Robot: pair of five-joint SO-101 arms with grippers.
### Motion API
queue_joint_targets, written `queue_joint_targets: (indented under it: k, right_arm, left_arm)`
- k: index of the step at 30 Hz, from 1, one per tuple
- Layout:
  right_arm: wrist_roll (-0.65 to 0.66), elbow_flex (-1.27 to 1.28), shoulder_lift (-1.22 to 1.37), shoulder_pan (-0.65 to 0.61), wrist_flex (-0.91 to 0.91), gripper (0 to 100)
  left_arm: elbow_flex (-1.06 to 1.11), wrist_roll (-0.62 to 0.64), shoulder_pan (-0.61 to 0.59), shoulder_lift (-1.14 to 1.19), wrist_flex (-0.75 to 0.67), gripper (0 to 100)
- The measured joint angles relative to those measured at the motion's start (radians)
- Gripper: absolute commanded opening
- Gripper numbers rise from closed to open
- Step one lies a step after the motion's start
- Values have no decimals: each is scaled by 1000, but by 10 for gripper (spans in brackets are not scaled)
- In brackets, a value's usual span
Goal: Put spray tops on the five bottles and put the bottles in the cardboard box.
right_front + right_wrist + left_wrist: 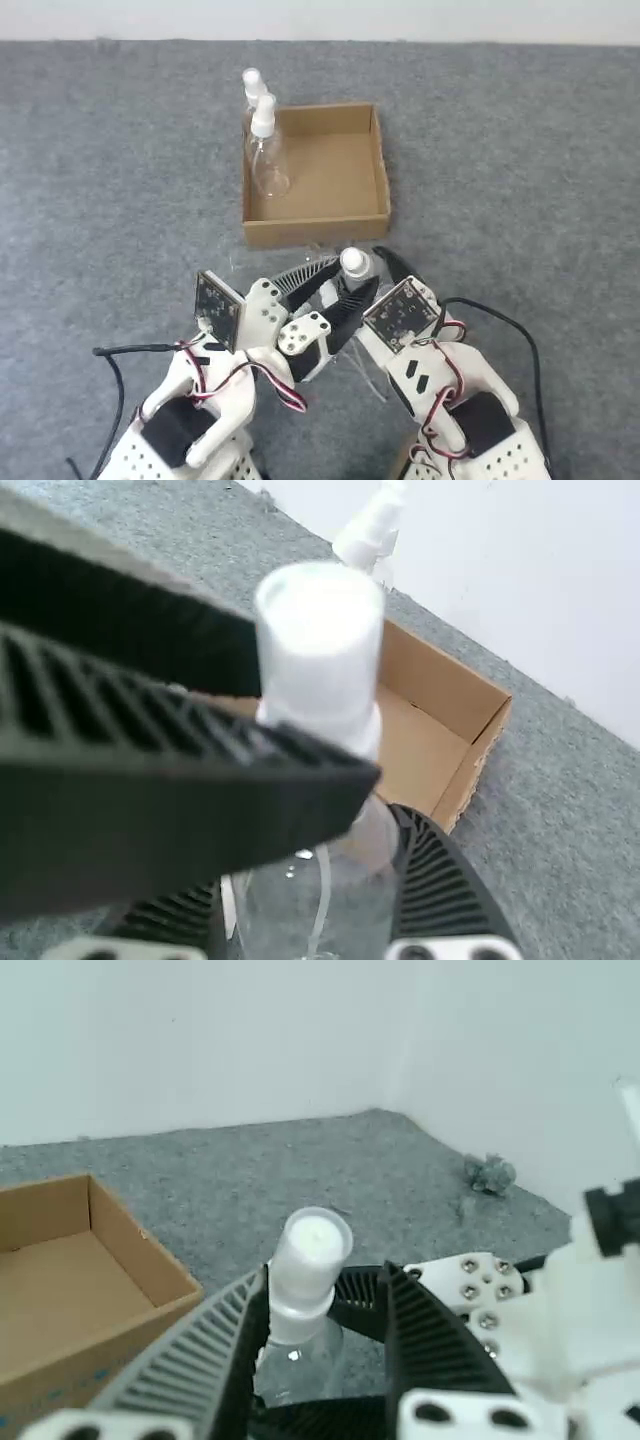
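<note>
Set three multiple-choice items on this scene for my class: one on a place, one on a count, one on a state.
1. The two capped bottles stand: A by the cardboard box's left wall in the high view; B right of it; C on its front rim.
2. Bottles in all: A two; B three; C five.
3. The third bottle is: A lying flat; B upright, white top on; C upside down.
A, both stand at that wall; C, two there plus three; B, its top points up.
</note>
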Motion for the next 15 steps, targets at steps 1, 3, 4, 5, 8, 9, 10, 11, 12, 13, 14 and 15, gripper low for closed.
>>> queue_joint_targets:
  k: [1, 3, 4, 5, 8, 9, 10, 11, 12, 13, 14, 15]
  right_arm:
    - [0, 0, 0, 0, 0, 7]
    - [0, 0, 0, 0, 0, 7]
    - [0, 0, 0, 0, 0, 7]
    - [0, 0, 0, 0, 0, 7]
    - [0, 0, 0, 0, 0, 7]
    - [0, 0, 0, 0, 0, 7]
    - [0, 0, 0, 0, 0, 7]
    - [0, 0, 0, 0, 0, 7]
    - [0, 0, 0, 0, 0, 7]
    - [0, 0, 0, 0, 0, 7]
    - [0, 0, 0, 0, 0, 7]
    - [0, 0, 0, 0, 0, 7]
  left_arm:
    - [-5, 0, 0, 0, 0, 160]
    - [-9, 0, 0, 0, 0, 160]
    - [-9, 0, 0, 0, 0, 159]
    - [-9, 0, 0, 0, 0, 159]
    - [-9, 0, 0, 0, 0, 159]
    - [-9, 0, 0, 0, 0, 159]
    - [-9, 0, 0, 0, 0, 159]
    - [-9, 2, 0, 0, 0, 159]
    - [-9, 9, 0, 0, 0, 159]
    - [-9, 20, -5, 0, 0, 159]
    - [-9, 31, -17, 0, 0, 159]
    - [-9, 41, -32, 0, 0, 159]
